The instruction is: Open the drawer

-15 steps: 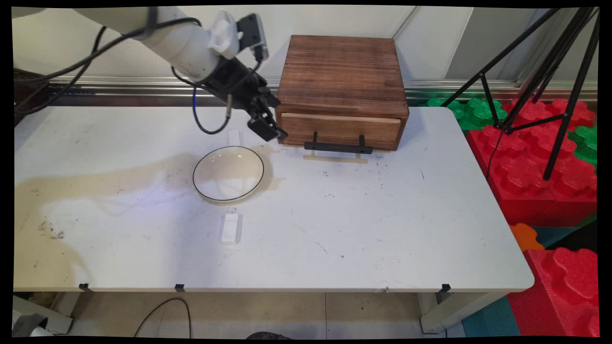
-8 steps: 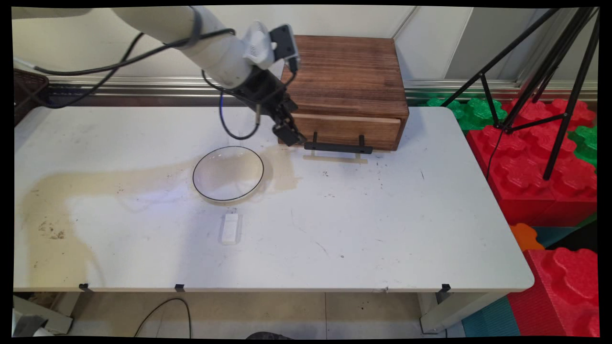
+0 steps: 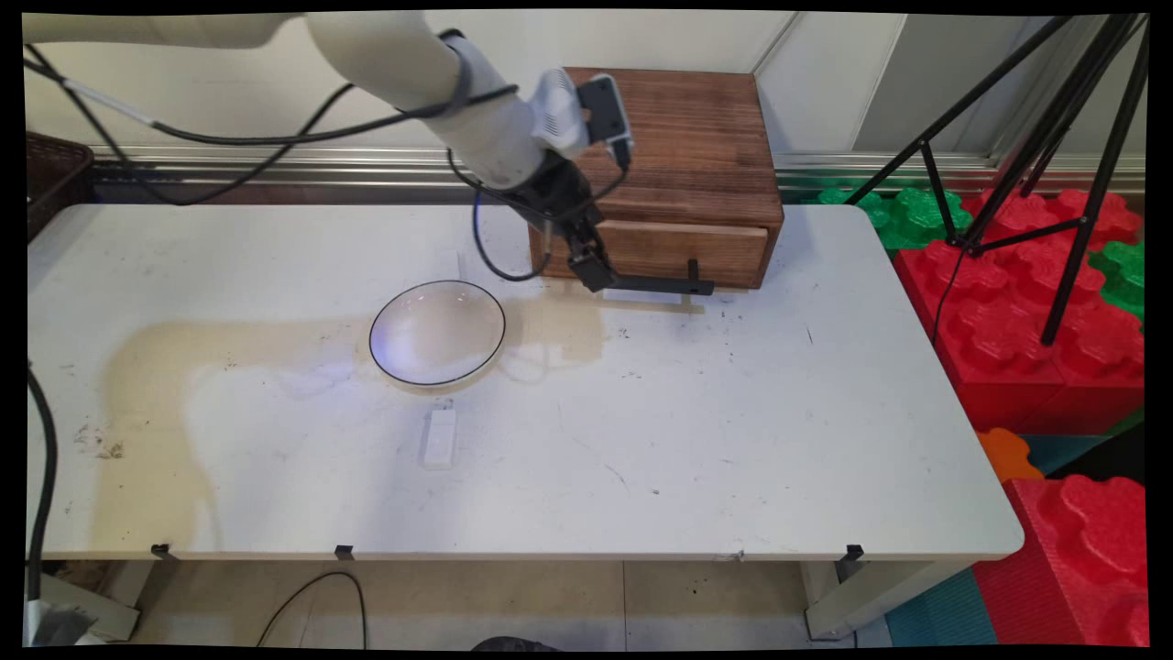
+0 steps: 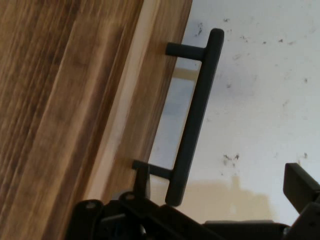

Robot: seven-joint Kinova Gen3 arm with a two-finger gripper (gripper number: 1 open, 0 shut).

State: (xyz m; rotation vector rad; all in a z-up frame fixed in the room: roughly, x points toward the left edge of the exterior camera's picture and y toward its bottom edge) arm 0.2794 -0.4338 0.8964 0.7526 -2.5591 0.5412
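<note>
We see the black fingers [image 3: 594, 273] spread apart, one [image 4: 301, 186] at the right edge of the hand view and the other [image 4: 141, 181] low by the drawer front. The near end of the handle [image 4: 192, 120] sits between them, and we cannot tell if they touch it.

The handle [image 3: 652, 284] is a thin black bar with rounded ends, held off the wood by two short posts. Its long side runs left to right along the drawer [image 3: 662, 249] front, and the fingers are at its left end.

The drawer front is pale, smooth wood. It sits in a dark brown box [image 3: 656, 156] with a streaky grain, at the back of the bench [image 3: 733, 440].

The bench is white, flat and scuffed, with small dark specks. A round shallow dish [image 3: 437, 332] with a thin black rim lies left of the fingers and nearer to us. A small white block [image 3: 440, 437], long and narrow, lies just in front of the dish and points away from us.
</note>
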